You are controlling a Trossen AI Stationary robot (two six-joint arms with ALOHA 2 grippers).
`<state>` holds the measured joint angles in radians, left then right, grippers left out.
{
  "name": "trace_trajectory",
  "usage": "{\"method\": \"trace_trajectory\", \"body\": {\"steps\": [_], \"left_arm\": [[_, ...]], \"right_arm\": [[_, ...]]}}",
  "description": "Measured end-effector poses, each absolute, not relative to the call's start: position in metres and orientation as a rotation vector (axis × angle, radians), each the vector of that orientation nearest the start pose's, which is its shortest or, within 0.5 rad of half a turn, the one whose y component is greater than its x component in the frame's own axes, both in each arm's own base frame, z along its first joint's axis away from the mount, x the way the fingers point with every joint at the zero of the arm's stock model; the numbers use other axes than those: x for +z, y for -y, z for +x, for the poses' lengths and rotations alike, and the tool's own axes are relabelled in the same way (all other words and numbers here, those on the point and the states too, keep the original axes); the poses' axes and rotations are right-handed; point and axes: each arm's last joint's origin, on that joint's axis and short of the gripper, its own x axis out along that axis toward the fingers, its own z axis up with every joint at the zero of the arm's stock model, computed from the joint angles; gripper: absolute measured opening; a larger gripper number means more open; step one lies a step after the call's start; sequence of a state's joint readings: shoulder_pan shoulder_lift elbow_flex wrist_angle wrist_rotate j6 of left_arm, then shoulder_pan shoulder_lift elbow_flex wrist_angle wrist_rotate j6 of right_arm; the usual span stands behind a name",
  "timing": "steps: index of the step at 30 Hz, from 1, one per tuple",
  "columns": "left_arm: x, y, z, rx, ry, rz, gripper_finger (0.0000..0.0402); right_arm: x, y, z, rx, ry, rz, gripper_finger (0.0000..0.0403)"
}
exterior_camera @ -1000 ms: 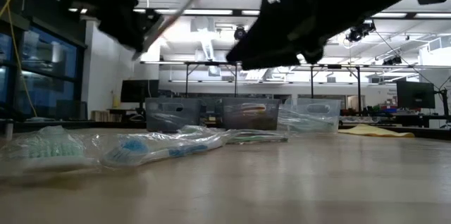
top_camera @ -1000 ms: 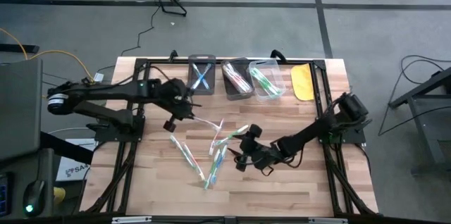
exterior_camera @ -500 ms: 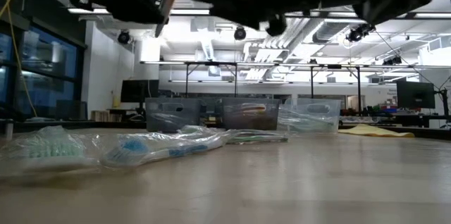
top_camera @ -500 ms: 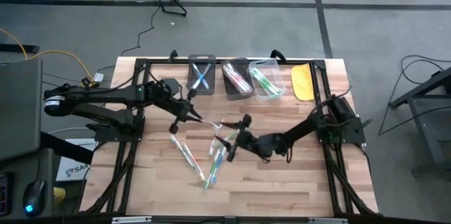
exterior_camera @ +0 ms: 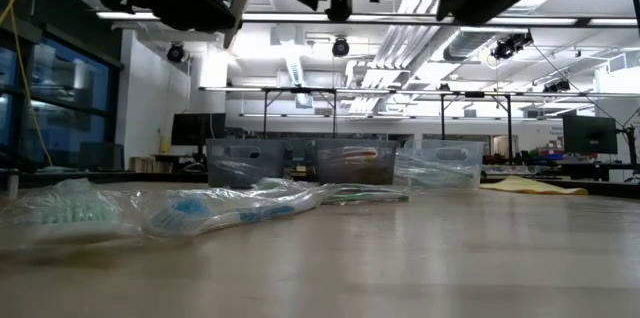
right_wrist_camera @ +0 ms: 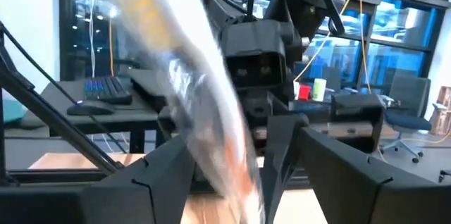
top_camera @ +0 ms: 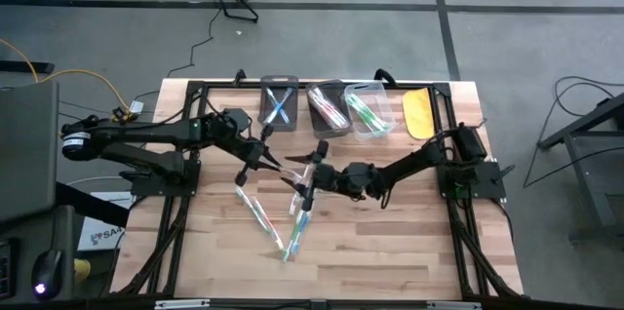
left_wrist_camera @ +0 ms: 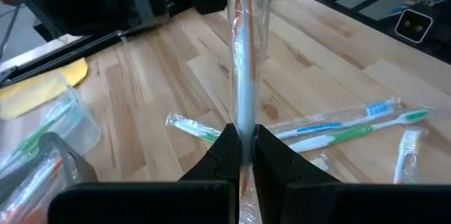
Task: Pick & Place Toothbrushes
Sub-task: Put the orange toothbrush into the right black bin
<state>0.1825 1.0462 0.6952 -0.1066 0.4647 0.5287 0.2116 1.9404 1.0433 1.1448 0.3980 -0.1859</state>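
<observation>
The left gripper was clamped on a wrapped toothbrush, its long axis running out toward the table's middle, crinkled clear film over a thin handle; the right gripper met it there, fingers spread either side of the wrapper; loose toothbrushes lay on the wooden table.

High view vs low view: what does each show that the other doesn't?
Only high view: both arms whole, the left pincer shut on a wrapped toothbrush, and the right pincer open at its far end.

Only low view: the room behind, and the loose toothbrushes side-on in clear wrappers.

Both: the three bins, the yellow flat object and the wooden table.
</observation>
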Motion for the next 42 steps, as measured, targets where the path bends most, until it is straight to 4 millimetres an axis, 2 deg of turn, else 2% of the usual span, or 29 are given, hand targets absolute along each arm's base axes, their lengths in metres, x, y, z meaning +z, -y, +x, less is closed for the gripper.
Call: {"method": "trace_trajectory", "body": {"steps": [5,12,13,18,24,27,33,38,42], "left_arm": [[0.263,-0.028,0.221,-0.378,-0.354,0.357,0.0021],[0.263,-0.028,0.221,-0.379,-0.355,0.349,0.0084],[0.262,-0.027,0.221,-0.381,-0.359,0.343,0.0088],[0.262,-0.028,0.221,-0.344,-0.373,0.342,0.0095],[0.273,-0.033,0.206,-0.109,-0.506,0.415,0.0097],[0.279,-0.034,0.198,-0.033,-0.544,0.43,0.0097],[0.282,-0.033,0.186,-0.009,-0.566,0.382,0.0097],[0.281,-0.032,0.184,-0.002,-0.585,0.34,0.0097],[0.279,-0.032,0.183,0.005,-0.612,0.302,0.0097]], "right_arm": [[0.217,-0.075,0.402,-0.197,0.185,-0.124,0.0186],[0.217,-0.077,0.401,-0.197,0.184,-0.127,0.003],[0.217,-0.076,0.401,-0.197,0.185,-0.129,0.0019],[0.216,-0.075,0.401,-0.243,0.128,-0.141,0.0016],[0.233,-0.06,0.387,-0.407,-0.075,-0.179,0.0015],[0.248,-0.038,0.376,-0.475,-0.207,-0.159,0.0015],[0.283,0.033,0.359,-0.57,-0.499,0.028,0.0015],[0.307,0.09,0.351,-0.501,-0.63,0.213,0.0015],[0.312,0.128,0.346,-0.473,-0.696,0.314,0.0015]]}}
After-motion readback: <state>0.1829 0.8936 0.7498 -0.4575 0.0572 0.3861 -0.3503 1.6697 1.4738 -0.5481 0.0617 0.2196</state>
